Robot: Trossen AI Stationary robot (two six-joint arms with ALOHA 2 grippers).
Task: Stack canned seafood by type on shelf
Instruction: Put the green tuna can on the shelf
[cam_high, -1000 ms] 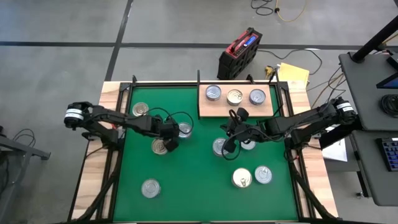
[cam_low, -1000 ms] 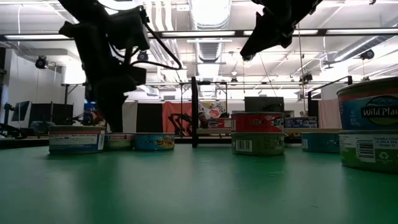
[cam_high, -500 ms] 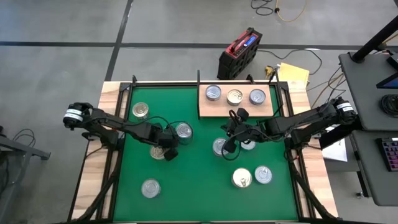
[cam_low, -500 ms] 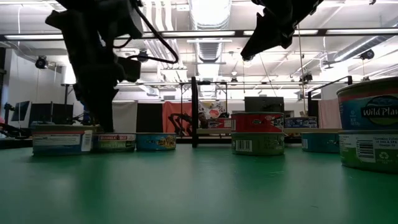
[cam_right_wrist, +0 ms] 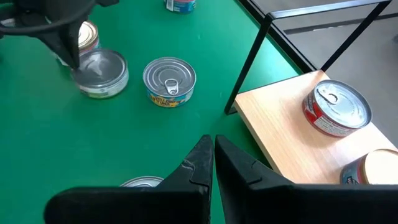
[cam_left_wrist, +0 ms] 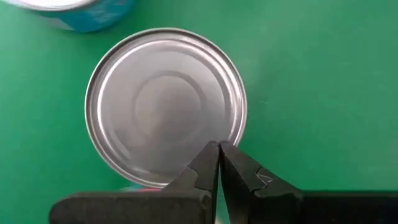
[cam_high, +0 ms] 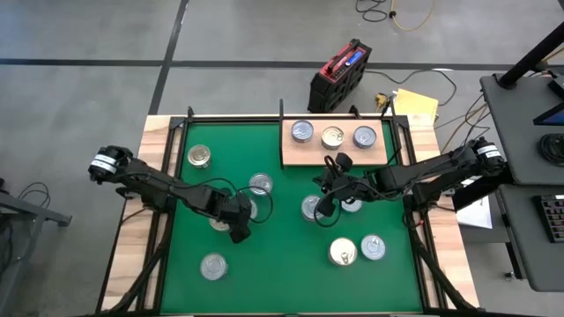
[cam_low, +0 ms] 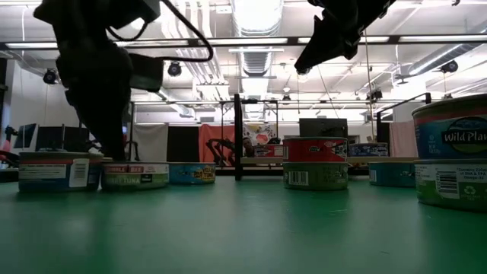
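Left tool (cam_high: 240, 231) pinched shut, shifted nearer | silver can (cam_left_wrist: 165, 106) pushed along | right tool (cam_high: 322, 209) shut, unmoved

Both arms are black, built of slim round links joined by thicker joints. Near each base sits a joint with a white ring. Thin black cables make loops along the links. The left hand (cam_left_wrist: 218, 149) has two matte black fingers that narrow to pointed tips, and the right hand (cam_right_wrist: 212, 142) has the same shape.
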